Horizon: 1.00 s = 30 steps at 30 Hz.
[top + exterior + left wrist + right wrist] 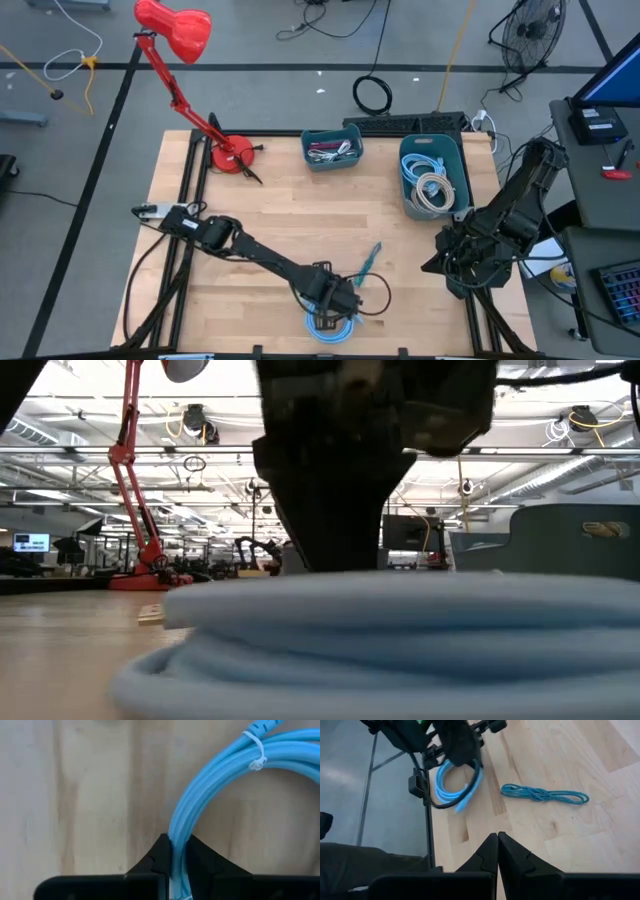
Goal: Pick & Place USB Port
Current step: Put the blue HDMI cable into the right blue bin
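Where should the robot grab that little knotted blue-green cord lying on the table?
Probably at the knot in the middle of the braided cord, coming straight down from above. It lies flat and stretched out on the table, so fingers set across its thin width can close on it. The left gripper is shut on the light blue cable coil.

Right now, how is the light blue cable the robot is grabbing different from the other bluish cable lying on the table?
The light blue cable is smooth and coiled in a ring; the teal braided cable is speckled and knotted into a long bundle. The left hand is shut on the light blue cable; nothing touches the teal braided cable. Both lie on the wooden table.
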### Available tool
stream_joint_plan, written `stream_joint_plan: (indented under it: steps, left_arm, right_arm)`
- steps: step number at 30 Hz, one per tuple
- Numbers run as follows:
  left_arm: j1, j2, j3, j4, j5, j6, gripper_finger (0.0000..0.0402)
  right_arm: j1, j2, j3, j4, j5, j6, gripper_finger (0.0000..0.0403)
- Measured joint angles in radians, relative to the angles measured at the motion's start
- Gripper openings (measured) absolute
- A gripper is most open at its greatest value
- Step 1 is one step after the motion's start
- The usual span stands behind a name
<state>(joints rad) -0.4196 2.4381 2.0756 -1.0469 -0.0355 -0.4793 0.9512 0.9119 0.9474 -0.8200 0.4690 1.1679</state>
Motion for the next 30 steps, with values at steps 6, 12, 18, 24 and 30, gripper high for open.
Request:
stream_joint_plan:
  steps: [6, 12, 18, 24, 30]
  left_arm:
    - [0.053, -0.053, -0.008, -0.032, -0.076, -0.083, 0.0033]
    - [0.143, -0.168, -0.005, -0.037, -0.125, -0.080, 0.0033]
    - [0.291, -0.279, -0.005, 0.021, -0.183, -0.021, 0.0033]
    - [0.477, -0.329, -0.005, 0.149, -0.091, 0.074, 0.0033]
    - [0.612, -0.326, 0.056, 0.186, 0.009, 0.181, 0.0033]
  right_arm:
    - [0.000, 0.000, 0.000, 0.001, 0.003, 0.000, 0.0000]
    - [0.000, 0.000, 0.000, 0.001, 0.005, 0.020, 0.0000]
    - [0.000, -0.001, 0.000, 0.017, 0.076, 0.051, 0.0000]
    - [0.000, -0.005, 0.000, 0.079, 0.231, 0.086, 0.0000]
    - [-0.001, -0.005, 0.000, 0.120, 0.402, 0.139, 0.0000]
